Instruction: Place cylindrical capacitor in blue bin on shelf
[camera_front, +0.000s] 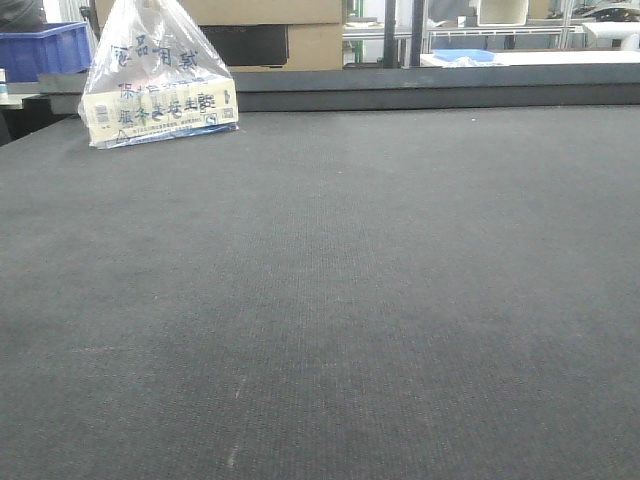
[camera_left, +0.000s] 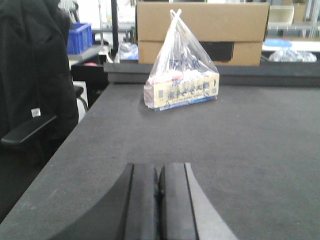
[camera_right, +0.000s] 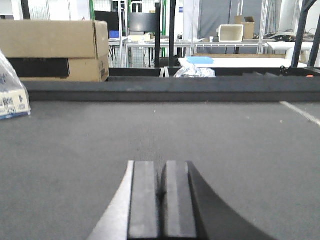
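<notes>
Front-facing view is basically just a big dark table mat (camera_front: 330, 300) with a knotted plastic bag (camera_front: 160, 75) sitting at the far left, some printed box inside it. Left wrist view has the left gripper (camera_left: 159, 180) low over the mat with its pads pressed together and nothing between them. The bag is straight ahead and well apart, with a cardboard box (camera_left: 202, 32) behind it. Right wrist view is the same story: right gripper (camera_right: 161, 180) closed up on nothing, bare mat in front. No capacitor anywhere I can see; it could be in the bag, can't tell. No shelf with a shiny rail either, only a blue crate (camera_front: 40, 48) way off in the back left, and I can't say that's the bin. So I'd call this the very start, nothing picked yet. Next move calls for finding the capacitor first, then spreading one gripper's pads and coming down on it before heading for the shelf.
</notes>
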